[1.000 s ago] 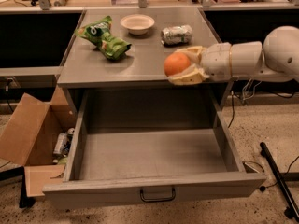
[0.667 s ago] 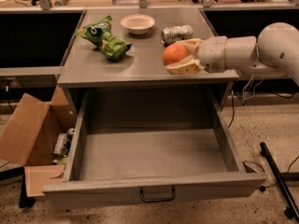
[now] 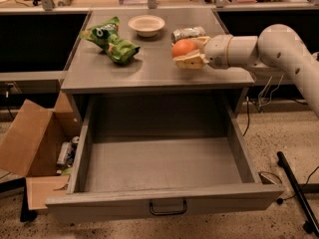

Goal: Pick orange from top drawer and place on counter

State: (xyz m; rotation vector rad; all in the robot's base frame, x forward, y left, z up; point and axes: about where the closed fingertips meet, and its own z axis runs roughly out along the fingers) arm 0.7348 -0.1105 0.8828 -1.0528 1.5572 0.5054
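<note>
The gripper (image 3: 186,54) is over the right part of the counter (image 3: 149,66), and its two pale fingers are clamped on the orange (image 3: 182,47), one behind and one in front of it. The orange is very low over the grey surface; I cannot tell if it already touches. Below the gripper and toward me, the top drawer (image 3: 164,205) is pulled fully out and nothing lies inside it, so I judge that the picking is done and only the release remains.

The main risk is rolling. The orange is round and smooth, so if the fingers open while it hangs above the surface, it may bounce and roll over the front edge into the open drawer, or off the right side.

A crumpled silvery can (image 3: 188,33) lies just behind the gripper. If the arm pushes further back, it could knock the can. The white bowl (image 3: 146,25) and the green snack bag (image 3: 110,38) are further away on the gripper's far side, so they seem safe.
</note>
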